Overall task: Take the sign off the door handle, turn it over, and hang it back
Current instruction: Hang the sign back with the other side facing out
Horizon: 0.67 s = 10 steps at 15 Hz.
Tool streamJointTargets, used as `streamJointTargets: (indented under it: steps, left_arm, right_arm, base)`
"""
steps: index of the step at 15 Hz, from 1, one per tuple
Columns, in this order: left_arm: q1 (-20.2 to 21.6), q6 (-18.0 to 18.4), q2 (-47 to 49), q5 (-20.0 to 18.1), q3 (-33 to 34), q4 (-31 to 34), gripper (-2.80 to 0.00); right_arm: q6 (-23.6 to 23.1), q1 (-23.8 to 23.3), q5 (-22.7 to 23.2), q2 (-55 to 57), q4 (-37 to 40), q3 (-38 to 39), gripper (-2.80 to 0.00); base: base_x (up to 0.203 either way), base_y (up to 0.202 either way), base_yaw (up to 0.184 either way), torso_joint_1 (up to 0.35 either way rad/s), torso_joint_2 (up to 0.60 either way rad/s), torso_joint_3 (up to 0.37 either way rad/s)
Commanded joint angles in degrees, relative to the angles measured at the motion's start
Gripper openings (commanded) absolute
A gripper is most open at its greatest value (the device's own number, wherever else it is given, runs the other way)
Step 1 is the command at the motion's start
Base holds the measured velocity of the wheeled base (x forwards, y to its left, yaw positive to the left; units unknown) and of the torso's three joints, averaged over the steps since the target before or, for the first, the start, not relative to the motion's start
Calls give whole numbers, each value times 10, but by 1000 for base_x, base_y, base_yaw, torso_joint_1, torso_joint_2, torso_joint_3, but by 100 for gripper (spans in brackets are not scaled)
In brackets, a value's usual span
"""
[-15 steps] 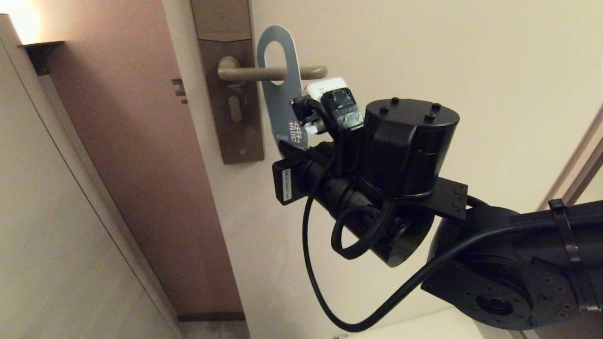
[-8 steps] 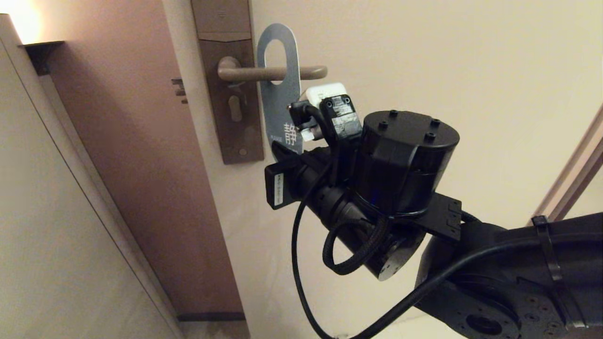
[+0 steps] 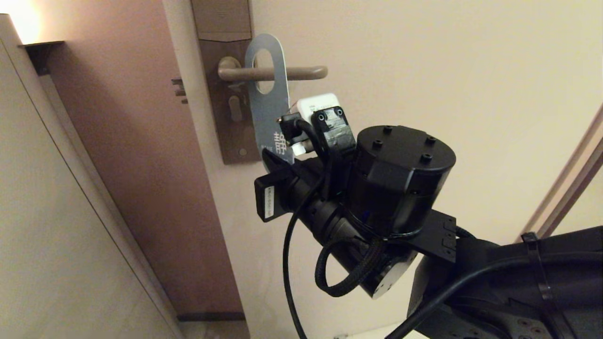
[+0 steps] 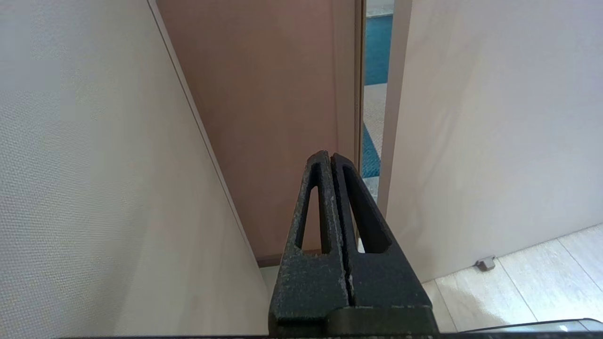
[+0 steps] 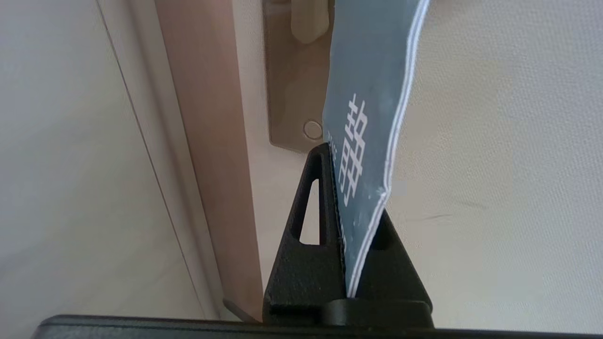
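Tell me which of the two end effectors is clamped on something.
The right end effector: its jaws pinch the lower end of the teal sign. The left end effector is shut on nothing.

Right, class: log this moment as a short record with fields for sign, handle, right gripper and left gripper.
sign: teal side showing, hole around the handle, lower end pinched
handle: level bar on a brown lock plate
right gripper: shut on the sign's lower end
left gripper: shut, holding nothing, away from the handle

Sign [image 5: 372, 94]: thin matt teal card, white-edged; door handle [image 3: 278, 73]: smooth satin bronze metal; fingers [image 5: 306, 235]: rough black plastic.
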Motion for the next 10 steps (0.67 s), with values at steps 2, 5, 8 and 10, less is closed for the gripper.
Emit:
streamJointTargets:
  steps: [2, 5, 8, 10]
  left_arm:
    - [0, 0, 1, 0, 0, 0, -280]
    - [0, 0, 1, 0, 0, 1, -280]
    - [0, 0, 1, 0, 0, 0, -280]
    - [0, 0, 1, 0, 0, 0, -280]
  right_arm:
    - [1, 0, -2, 3, -3, 1, -280]
    - [8, 1, -20, 4, 9, -2, -280]
    - [22, 1, -64, 3, 35, -4, -280]
    - [22, 0, -83, 2, 36, -3, -280]
  base:
    - [0, 0, 0, 0, 0, 0]
    - [0, 0, 0, 0, 0, 0]
    - [0, 0, 0, 0, 0, 0]
    - [0, 0, 0, 0, 0, 0]
